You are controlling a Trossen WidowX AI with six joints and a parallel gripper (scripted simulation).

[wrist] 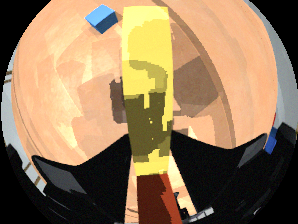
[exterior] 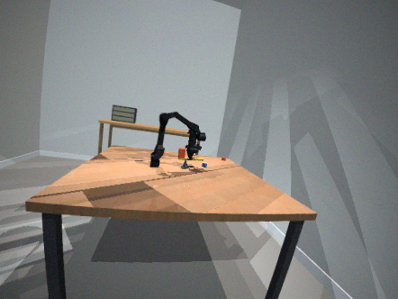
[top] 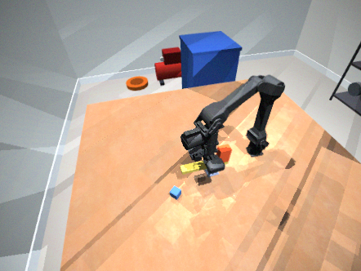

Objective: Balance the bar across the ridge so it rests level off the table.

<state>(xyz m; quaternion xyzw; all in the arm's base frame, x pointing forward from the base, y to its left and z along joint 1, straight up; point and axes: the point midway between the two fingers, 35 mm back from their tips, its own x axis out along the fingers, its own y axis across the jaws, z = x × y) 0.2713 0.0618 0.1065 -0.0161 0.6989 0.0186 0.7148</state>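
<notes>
- Wooden table [top: 122,228] fills most of the top view, with grey walls behind it and a blue cabinet [top: 210,59] at upper centre beside a red machine [top: 168,67] and an orange ring [top: 137,83] on the floor.
- The arm [top: 241,98] reaches from its base at centre right down toward the middle of the frame, so that the gripper [top: 213,165] hangs over the working spot.
- The gripper is clamped on the yellow bar [top: 193,167], which juts out to the left of the fingers; in the wrist view the bar [wrist: 149,76] runs up the centre of the frame and appears to be held off the table.
- A small bluish shape directly under the gripper in the top view looks like the ridge [top: 201,178]. The exterior view shows a small dark wedge [exterior: 185,166] under the bar, so the bar seems held there to be lined up over it.
- Whether the bar's middle sits above the ridge cannot be told.
- An orange block [top: 224,153] stands just behind the gripper, and a small blue cube [top: 176,192] lies lower left, apart from the bar.
</notes>
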